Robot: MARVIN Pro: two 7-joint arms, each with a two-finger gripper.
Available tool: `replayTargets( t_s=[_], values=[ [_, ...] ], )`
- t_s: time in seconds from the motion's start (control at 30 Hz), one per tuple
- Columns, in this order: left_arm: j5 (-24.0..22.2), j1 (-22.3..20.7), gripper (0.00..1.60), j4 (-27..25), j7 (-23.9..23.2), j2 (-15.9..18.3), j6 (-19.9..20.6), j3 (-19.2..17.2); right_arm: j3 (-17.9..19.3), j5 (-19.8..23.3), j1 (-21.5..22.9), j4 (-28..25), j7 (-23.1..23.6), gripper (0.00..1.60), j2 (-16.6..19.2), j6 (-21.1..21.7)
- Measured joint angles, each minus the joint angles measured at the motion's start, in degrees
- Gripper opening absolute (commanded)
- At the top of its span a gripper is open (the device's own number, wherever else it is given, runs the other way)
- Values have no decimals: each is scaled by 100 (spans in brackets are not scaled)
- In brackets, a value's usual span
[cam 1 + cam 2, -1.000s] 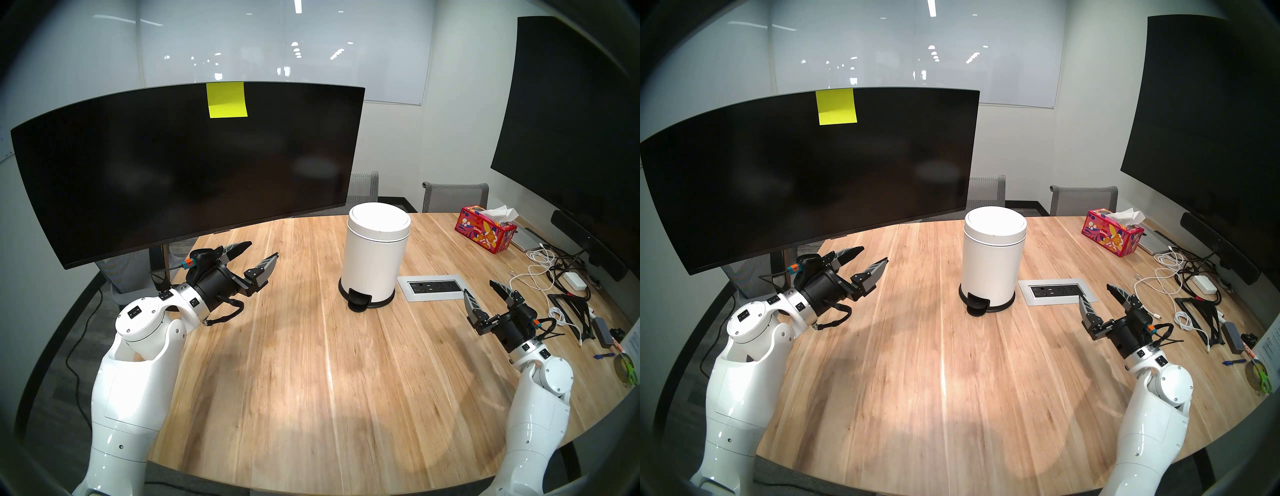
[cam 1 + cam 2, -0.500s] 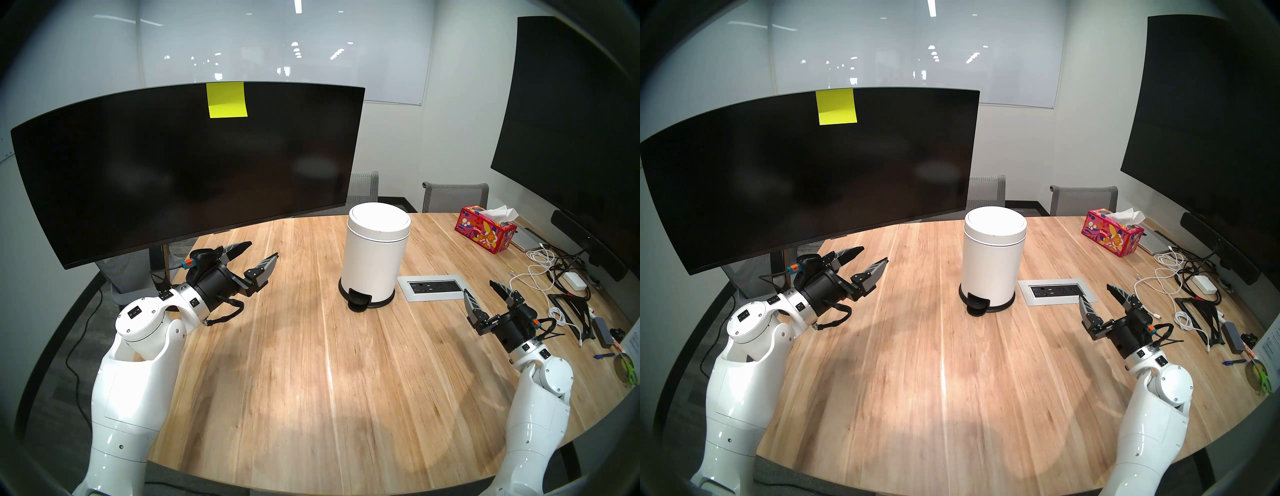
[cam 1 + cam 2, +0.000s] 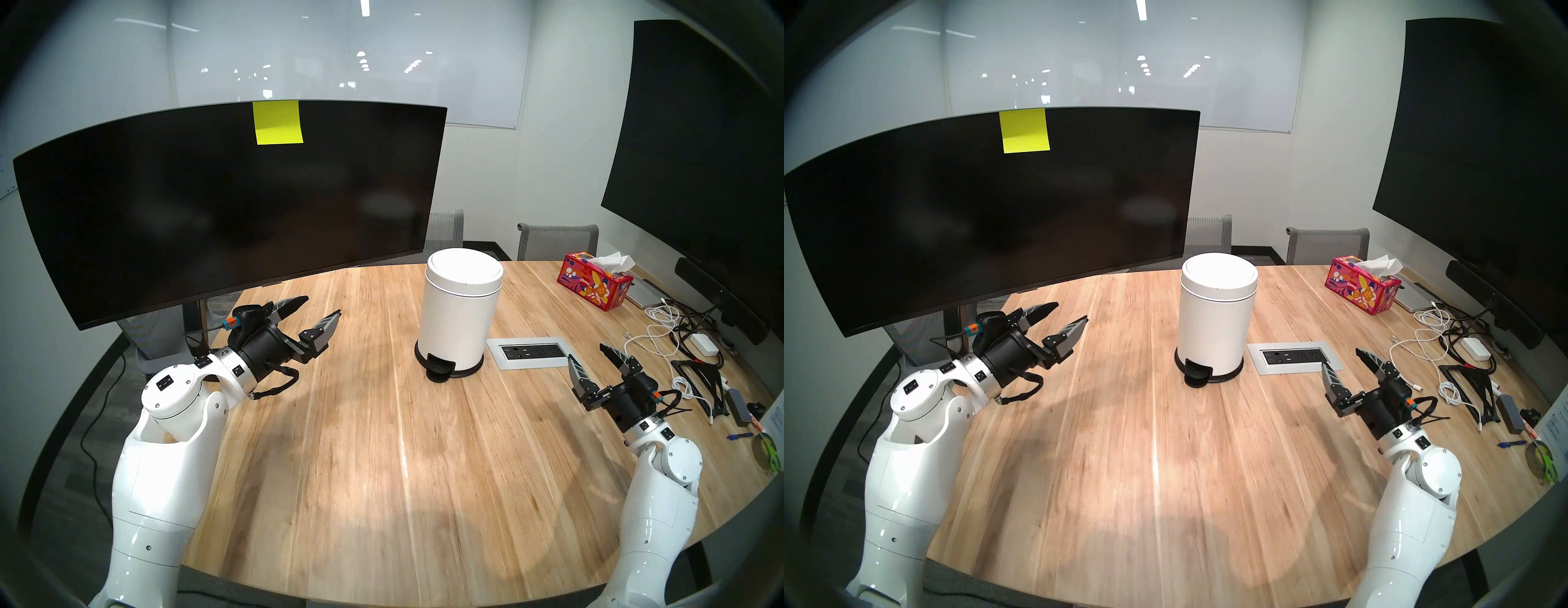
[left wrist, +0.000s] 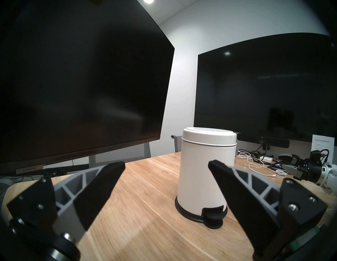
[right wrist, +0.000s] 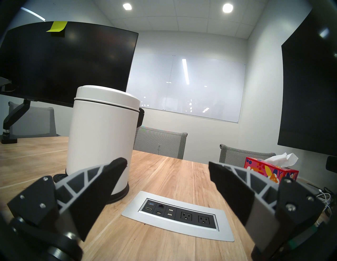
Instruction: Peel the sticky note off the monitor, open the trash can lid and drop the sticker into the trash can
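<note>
A yellow-green sticky note [image 3: 278,122] [image 3: 1024,130] [image 5: 56,26] is stuck at the top edge of the wide curved monitor [image 3: 212,212] [image 3: 975,220] [image 4: 73,82] [image 5: 73,60]; its lower edge curls off the screen. The white trash can [image 3: 458,318] [image 3: 1214,322] [image 4: 206,173] [image 5: 98,138] stands mid-table, its lid [image 3: 464,272] [image 3: 1219,276] [image 4: 209,135] [image 5: 107,96] down. My left gripper [image 3: 322,309] [image 4: 166,165] hovers open below the monitor, left of the can. My right gripper [image 3: 587,353] [image 3: 1340,358] [image 5: 167,164] is open, empty, right of the can.
A big flat black screen [image 3: 695,148] hangs on the right wall. A power outlet plate [image 3: 528,352] [image 5: 177,215] is set in the wooden table [image 3: 403,446]. A tissue box [image 3: 596,284], cables [image 3: 662,327] and small items clutter the right side. Grey chairs [image 3: 558,242] stand behind.
</note>
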Motion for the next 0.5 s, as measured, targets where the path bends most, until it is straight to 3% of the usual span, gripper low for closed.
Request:
replayTargets(
  t_s=[0.5],
  values=[
    [2,0,160,1,-3,-3,1,-2,1,0,0,0,0,160,-1,0]
  ],
)
